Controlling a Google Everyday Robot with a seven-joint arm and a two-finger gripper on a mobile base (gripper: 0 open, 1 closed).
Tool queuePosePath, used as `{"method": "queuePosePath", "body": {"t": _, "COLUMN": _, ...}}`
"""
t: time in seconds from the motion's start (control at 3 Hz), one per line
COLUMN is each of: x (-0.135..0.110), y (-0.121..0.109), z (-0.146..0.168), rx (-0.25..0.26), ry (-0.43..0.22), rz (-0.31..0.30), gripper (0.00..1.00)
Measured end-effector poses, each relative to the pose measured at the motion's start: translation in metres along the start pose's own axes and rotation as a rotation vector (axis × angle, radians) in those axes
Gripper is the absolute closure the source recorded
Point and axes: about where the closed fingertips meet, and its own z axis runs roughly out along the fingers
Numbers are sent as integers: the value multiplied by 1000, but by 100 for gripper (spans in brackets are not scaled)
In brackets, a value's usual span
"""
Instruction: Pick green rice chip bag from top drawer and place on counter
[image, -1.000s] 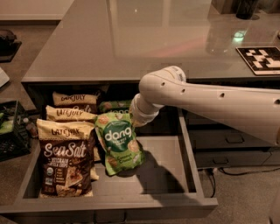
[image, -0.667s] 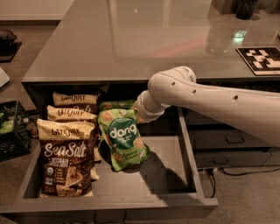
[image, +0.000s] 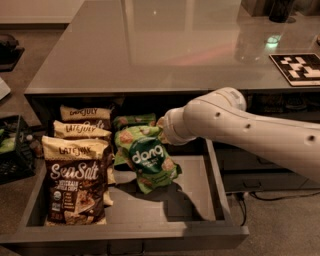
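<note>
The green rice chip bag (image: 148, 161) hangs tilted from its top edge, a little above the floor of the open top drawer (image: 192, 192). My gripper (image: 161, 131) is at the bag's top edge, mostly hidden behind the white wrist, and is shut on the bag. A second, look-alike green bag (image: 134, 120) stands behind it at the back of the drawer. The glossy grey counter (image: 150, 50) lies above and behind the drawer. My arm reaches in from the right.
Several brown Late July "Sea Salt" bags (image: 77, 175) stand in a row in the drawer's left half. A black-and-white marker tile (image: 297, 67) and dark objects (image: 280, 10) sit on the counter's far right. A black crate (image: 12, 150) stands on the floor at left.
The arm has drawn back to the right and slightly up, and the green bag has come with it, rising and tilting away from the brown bags.
</note>
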Motion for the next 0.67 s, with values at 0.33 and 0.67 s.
{"method": "queuePosePath", "body": {"t": 0.33, "x": -9, "y": 9, "z": -28, "rx": 80, "ry": 15, "rz": -22, "gripper": 100}}
{"method": "queuePosePath", "body": {"t": 0.67, "x": -10, "y": 11, "z": -30, "rx": 90, "ry": 16, "rz": -26, "gripper": 100}}
